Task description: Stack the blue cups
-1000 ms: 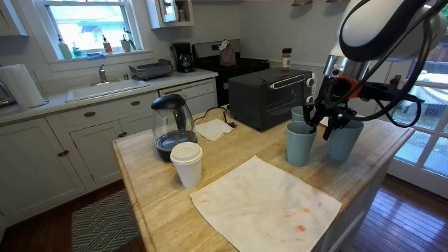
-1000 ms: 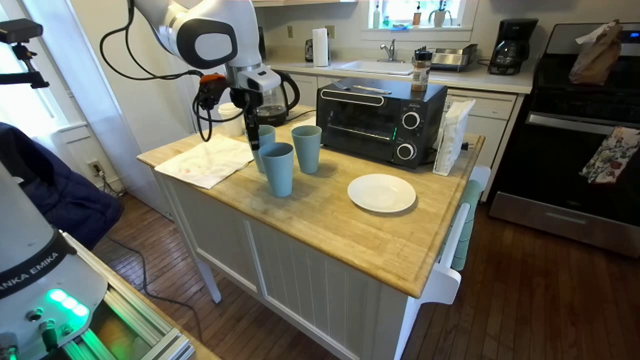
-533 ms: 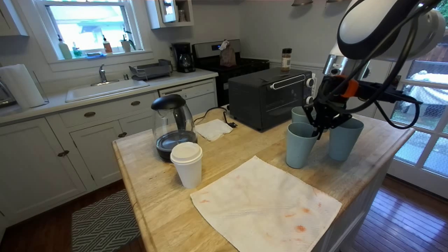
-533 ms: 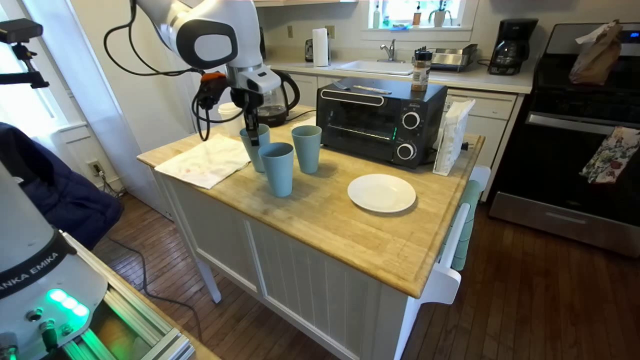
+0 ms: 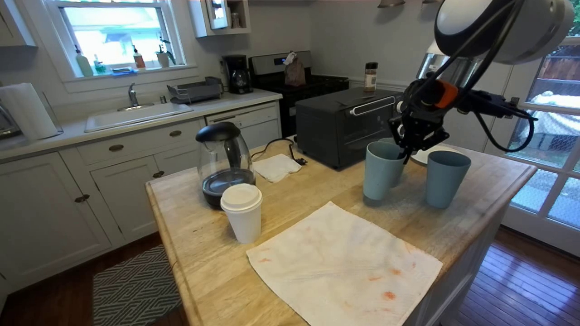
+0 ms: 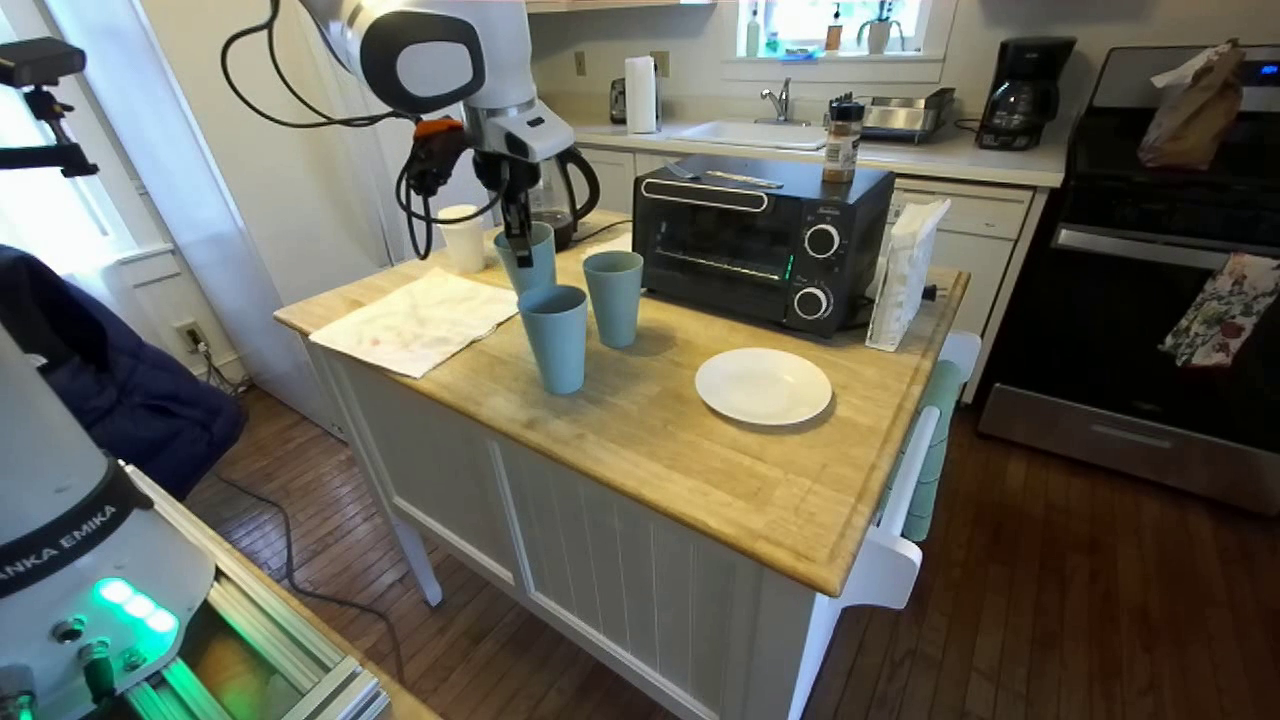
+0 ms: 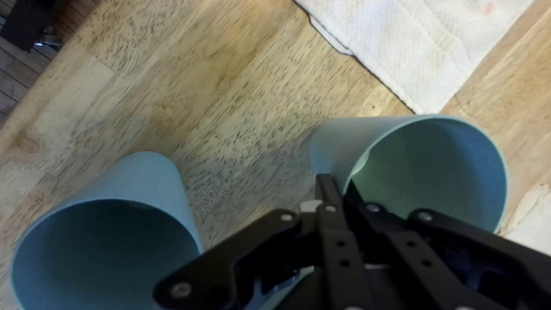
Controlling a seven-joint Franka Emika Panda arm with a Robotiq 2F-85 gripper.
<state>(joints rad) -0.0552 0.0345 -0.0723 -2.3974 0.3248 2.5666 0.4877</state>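
Note:
My gripper [image 5: 404, 156] is shut on the near wall of a blue cup [image 5: 378, 170], one finger inside the rim and one outside. This cup hangs slightly tilted a little above the table; it also shows in an exterior view [image 6: 535, 262] and in the wrist view [image 7: 424, 168]. A second blue cup [image 6: 555, 345] stands upright nearest the table's edge, at the left of the wrist view [image 7: 107, 254]. A third blue cup [image 6: 615, 300] stands upright close to the toaster oven. It is mostly hidden behind the held cup in an exterior view [image 5: 399, 174].
A black toaster oven [image 6: 740, 240] stands behind the cups. A white plate [image 6: 763, 387] lies to one side. A stained cloth [image 5: 344, 267], a lidded white cup [image 5: 242, 217] and a glass carafe [image 5: 225, 158] are on the other side of the wooden table [image 5: 204, 253].
The gripper's fingers were apart around the cup's wall, then closed on it. The gripper and cup have since risen off the table and shifted towards the toaster oven. The other cups have not moved.

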